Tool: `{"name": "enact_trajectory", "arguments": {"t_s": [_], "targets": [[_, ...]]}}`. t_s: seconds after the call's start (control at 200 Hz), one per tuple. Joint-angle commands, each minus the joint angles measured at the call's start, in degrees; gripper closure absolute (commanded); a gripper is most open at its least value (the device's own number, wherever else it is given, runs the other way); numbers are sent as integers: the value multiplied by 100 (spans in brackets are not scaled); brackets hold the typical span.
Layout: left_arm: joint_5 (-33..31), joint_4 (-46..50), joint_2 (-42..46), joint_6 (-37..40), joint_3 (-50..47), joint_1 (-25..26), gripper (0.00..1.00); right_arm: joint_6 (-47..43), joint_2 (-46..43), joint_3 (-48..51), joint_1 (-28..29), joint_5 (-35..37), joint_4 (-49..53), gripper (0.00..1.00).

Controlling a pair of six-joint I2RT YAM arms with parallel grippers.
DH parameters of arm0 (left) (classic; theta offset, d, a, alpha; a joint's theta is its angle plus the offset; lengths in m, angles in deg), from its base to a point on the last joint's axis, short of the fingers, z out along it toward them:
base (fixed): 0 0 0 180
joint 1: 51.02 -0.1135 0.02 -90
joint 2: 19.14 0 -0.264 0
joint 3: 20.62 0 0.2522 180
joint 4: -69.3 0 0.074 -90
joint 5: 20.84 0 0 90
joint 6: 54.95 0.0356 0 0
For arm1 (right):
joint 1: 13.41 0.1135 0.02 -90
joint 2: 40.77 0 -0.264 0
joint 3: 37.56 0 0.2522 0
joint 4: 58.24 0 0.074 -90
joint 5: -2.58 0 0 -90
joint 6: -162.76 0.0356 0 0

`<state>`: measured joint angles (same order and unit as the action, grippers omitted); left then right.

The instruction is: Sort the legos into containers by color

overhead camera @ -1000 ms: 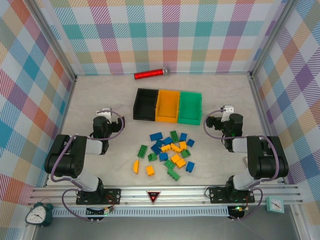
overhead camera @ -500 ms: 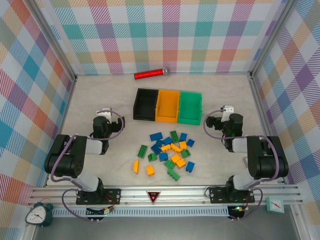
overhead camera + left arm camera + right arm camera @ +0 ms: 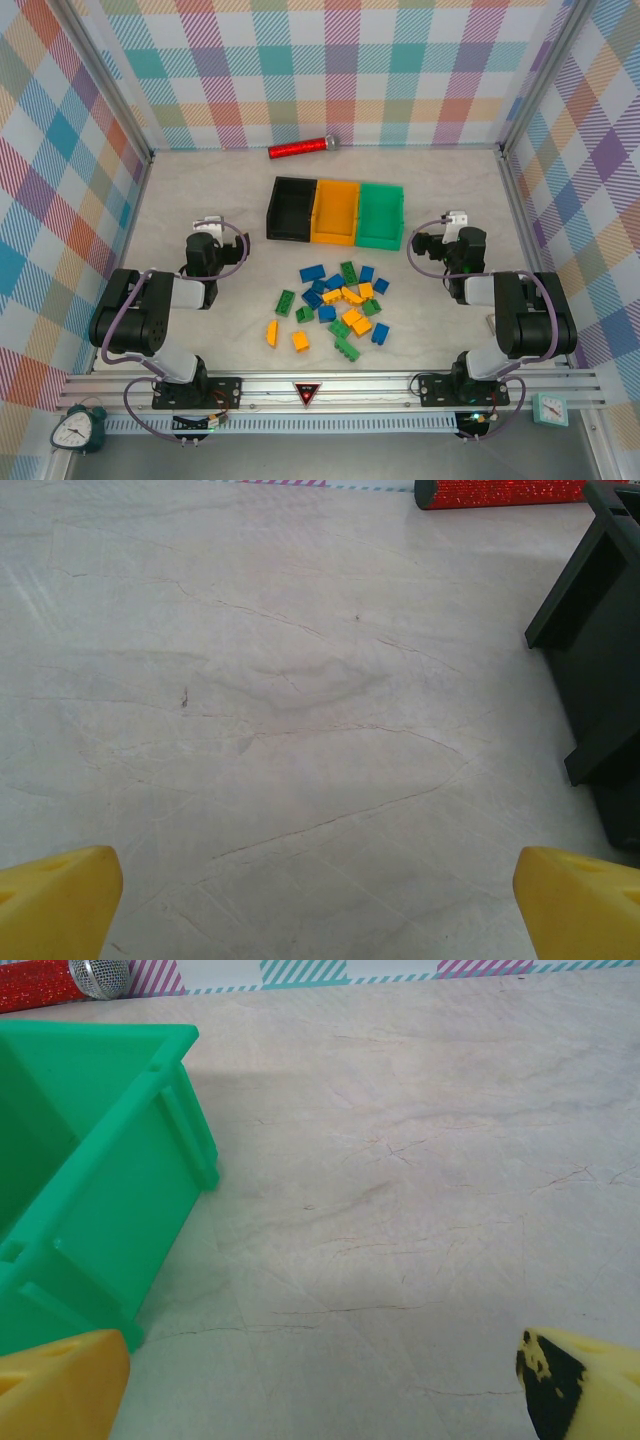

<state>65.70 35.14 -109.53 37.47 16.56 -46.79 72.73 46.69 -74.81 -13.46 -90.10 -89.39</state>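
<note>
**Opening of the sort, both arms at the ready.** In the top view the legos (image 3: 335, 305) lie in a loose cluster at lower centre of the frame, blue, green and yellow-orange pieces mixed together. They rest on the table (image 3: 200, 190), between the two arms. Just above them, at centre frame, stand the containers in a touching row: black bin (image 3: 291, 208), orange bin (image 3: 335, 212) and green bin (image 3: 380, 214), left to right. No brick can be seen inside any bin, so sorting is judged not yet begun.

The left gripper (image 3: 320, 905) has its yellow fingertips spread wide and grasps nothing; it looks out over bare table, with the black bin at the right edge of its wrist view. The right gripper (image 3: 320, 1380) is likewise spread and empty, and the green bin fills the left of its wrist view. A red cylinder (image 3: 300, 148) lies at upper centre, well apart from the bricks.

The next move probably calls for one arm to swing inward and descend on a brick at the cluster's edge, where neighbours crowd least. Blue pieces presumably belong in the black bin.
</note>
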Motion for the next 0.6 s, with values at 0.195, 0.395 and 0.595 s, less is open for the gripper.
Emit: {"name": "enact_trajectory", "arguments": {"t_s": [0.195, 0.395, 0.595], "targets": [[390, 125, 226, 167, 57, -43, 0, 14, -538, -217, 41, -35, 656, 1], [265, 1672, 1047, -63, 464, -38, 0, 472, -1582, -404, 40, -289, 2070, 1], [474, 3872, 2009, -1043, 1305, -38, 0, 1353, -2234, -723, 40, -470, 2902, 1]]}}
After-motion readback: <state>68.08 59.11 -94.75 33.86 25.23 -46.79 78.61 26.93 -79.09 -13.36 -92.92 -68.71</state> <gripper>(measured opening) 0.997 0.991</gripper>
